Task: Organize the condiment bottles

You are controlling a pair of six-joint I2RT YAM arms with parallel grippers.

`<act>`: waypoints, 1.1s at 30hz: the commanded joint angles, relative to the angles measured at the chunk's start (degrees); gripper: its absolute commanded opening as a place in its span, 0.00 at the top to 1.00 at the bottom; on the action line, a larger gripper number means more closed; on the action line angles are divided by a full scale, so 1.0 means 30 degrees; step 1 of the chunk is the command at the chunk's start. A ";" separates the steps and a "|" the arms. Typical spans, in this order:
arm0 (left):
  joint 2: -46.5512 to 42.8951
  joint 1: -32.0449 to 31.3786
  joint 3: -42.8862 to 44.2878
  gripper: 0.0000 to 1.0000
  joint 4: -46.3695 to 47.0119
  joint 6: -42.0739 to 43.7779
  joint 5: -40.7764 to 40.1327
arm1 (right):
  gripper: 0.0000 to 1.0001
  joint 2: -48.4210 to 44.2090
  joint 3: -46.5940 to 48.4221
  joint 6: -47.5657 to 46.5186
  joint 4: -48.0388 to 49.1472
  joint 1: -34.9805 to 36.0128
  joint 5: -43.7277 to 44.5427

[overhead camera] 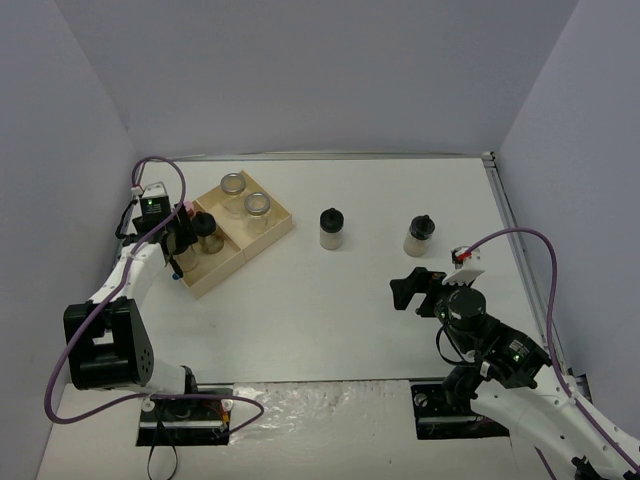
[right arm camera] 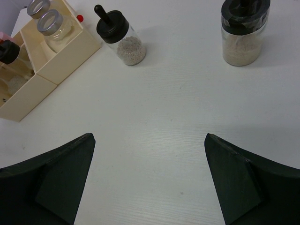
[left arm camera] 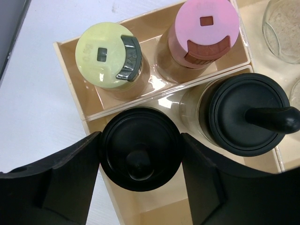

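My left gripper (left arm camera: 140, 146) is opening around a black-capped bottle (left arm camera: 140, 161) that stands in the front compartment of the wooden tray (left arm camera: 70, 70). Beside it in the same compartment is a second black-capped bottle (left arm camera: 246, 115). In the compartment behind stand the yellow-green-capped bottle (left arm camera: 105, 54) and the pink-capped bottle (left arm camera: 206, 26). Two wider silver-rimmed jars (overhead camera: 233, 185) (overhead camera: 258, 205) occupy the tray's far side. Two more black-capped bottles (overhead camera: 331, 228) (overhead camera: 420, 236) stand on the table. My right gripper (overhead camera: 420, 290) hovers open over bare table, short of them.
The tray (overhead camera: 275, 232) sits at the table's left, angled. In the right wrist view the nearer loose bottle (right arm camera: 243, 33) is ahead to the right and the other (right arm camera: 119, 35) ahead to the left. Walls enclose the table on three sides.
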 commanded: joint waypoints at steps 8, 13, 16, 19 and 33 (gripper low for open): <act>-0.1932 0.0277 0.1074 0.09 -0.0069 -0.0058 -0.0222 | 0.00 0.1476 0.1100 -0.0114 0.0653 0.0155 0.0913; -0.3645 0.0248 0.2033 0.03 -0.2527 0.0119 0.0133 | 0.00 0.3964 0.2749 -0.0325 0.0431 0.0116 0.2411; -0.5345 0.0248 0.2362 0.03 -0.3825 0.0679 0.1279 | 0.00 0.6388 0.4267 -0.0953 0.0467 -0.0161 0.3313; -0.6970 0.0227 0.2635 0.03 -0.5497 0.1287 0.3385 | 0.00 0.9220 0.5819 -0.1716 0.0669 -0.0996 0.3265; -1.4899 -0.3189 -0.2099 0.03 -0.5635 0.2421 0.8757 | 0.00 1.5775 0.8109 -0.5464 0.5040 -0.9484 -0.1547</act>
